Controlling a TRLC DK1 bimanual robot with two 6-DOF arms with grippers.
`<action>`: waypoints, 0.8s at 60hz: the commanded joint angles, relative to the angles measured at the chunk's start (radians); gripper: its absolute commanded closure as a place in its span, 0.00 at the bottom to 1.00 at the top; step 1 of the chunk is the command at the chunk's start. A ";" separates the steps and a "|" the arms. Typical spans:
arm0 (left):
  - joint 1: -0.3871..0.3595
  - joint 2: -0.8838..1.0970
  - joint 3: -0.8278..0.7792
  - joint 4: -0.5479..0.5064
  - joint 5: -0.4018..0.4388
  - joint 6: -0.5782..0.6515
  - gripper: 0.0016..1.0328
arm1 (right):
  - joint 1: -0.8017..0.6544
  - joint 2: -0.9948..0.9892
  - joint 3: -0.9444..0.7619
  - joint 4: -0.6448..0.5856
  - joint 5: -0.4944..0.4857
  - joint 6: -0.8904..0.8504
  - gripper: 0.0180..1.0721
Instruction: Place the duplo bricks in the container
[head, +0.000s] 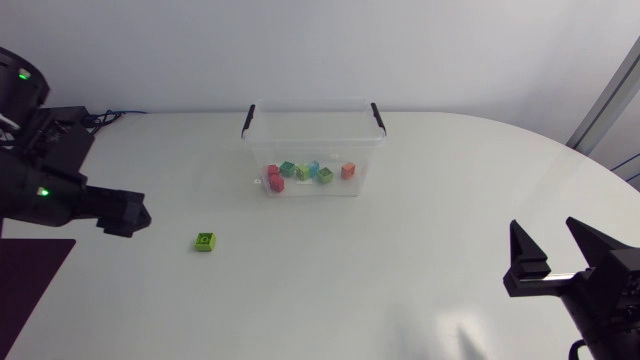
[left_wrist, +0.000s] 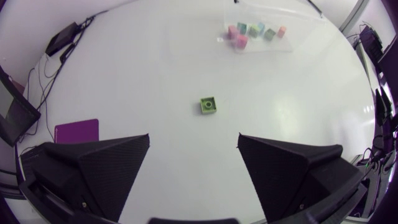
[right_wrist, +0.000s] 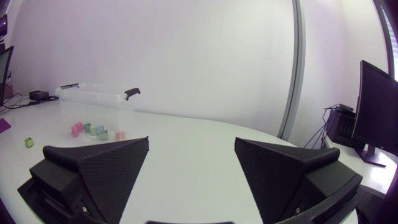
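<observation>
Quick status from us: the one loose green brick (head: 205, 241) is sitting on the white bench (head: 420, 290), left of centre in the overhead frame. It's well apart from the clear container (head: 256, 160), which stands at upper centre with black handles (head: 249, 118) at either end of its rim. Inside the container we can see a little row of bricks (head: 325, 174) in red, green, blue and orange, all down on its floor. Our left arm comes in from the left edge, and the left claw (left_wrist: 194, 135) hangs at mid-left of the overhead frame, near the loose brick but not touching it. Its fingers are spread wide with nothing between them. In that arm's own camera the green brick lies flat, hollow underside up, just ahead of the claw and pretty much in line with the gap between the fingers, with the container much farther ahead. There's also a purple sheet (left_wrist: 77, 130) lying flat on the bench beside the left claw. Our right claw (head: 546, 228) is down in the lower right of the overhead frame, well apart from both the brick and the container. It's spread wide too, and empty. Its camera looks across the bench, with the container far ahead.
</observation>
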 joint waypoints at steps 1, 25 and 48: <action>-0.005 0.103 -0.024 -0.020 0.008 -0.046 0.04 | -0.005 -0.008 -0.022 0.016 0.001 -0.010 0.05; -0.042 0.551 0.067 0.119 0.066 -0.061 0.04 | -0.005 -0.008 -0.022 0.016 0.001 -0.010 0.05; -0.102 0.830 0.197 0.202 0.101 -0.083 0.04 | -0.005 -0.008 -0.022 0.016 0.001 -0.010 0.05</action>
